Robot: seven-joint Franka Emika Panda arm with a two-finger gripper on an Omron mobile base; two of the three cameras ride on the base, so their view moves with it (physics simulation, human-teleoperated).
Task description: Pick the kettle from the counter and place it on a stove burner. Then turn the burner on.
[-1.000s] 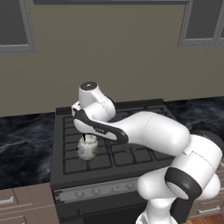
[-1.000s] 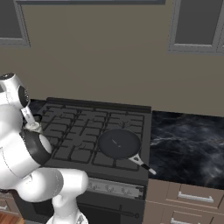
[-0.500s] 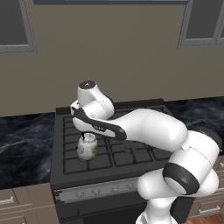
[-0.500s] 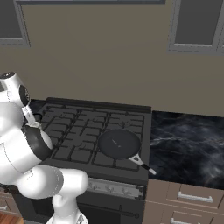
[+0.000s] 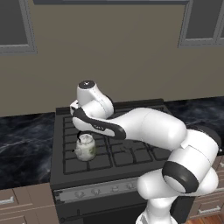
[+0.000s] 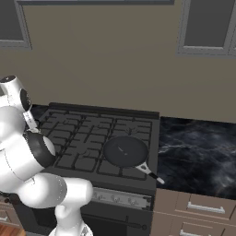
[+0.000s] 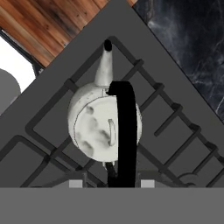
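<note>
On the stove [image 5: 61, 166]: kettle [image 5: 85, 148] set on front-left burner [image 5: 83, 159] | pincer [image 7: 108, 183] astride its handle, grip unclear | placing looks done | left: turn burner on

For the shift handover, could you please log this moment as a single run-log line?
phase: kettle placed | kettle: upright on front-left stove burner | hand: above handle, jaws astride it | frying pan: another burner | burner: not yet on
</note>
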